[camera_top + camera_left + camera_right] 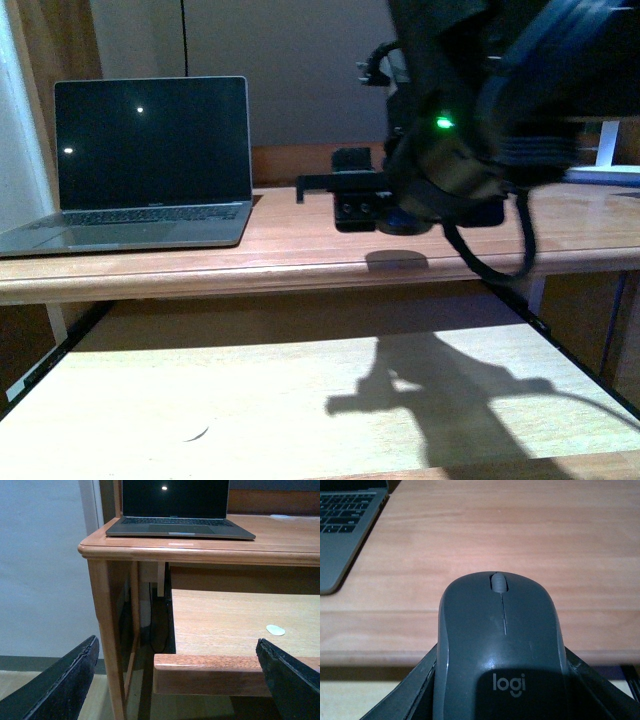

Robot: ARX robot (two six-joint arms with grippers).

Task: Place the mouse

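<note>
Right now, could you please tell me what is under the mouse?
Dark jaws hug the mouse on both sides; wooden desk top shows beyond it. Its underside, and whether it touches the desk, are hidden.

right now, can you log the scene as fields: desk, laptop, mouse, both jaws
desk: wooden, pull-out shelf extended below
laptop: open, screen dark, on the desk's left side
mouse: dark grey, over the desk's front edge, right of the laptop
right jaws: shut on the mouse's sides
left jaws: open, empty, low near the desk's left front corner
placed: not yet released
</note>
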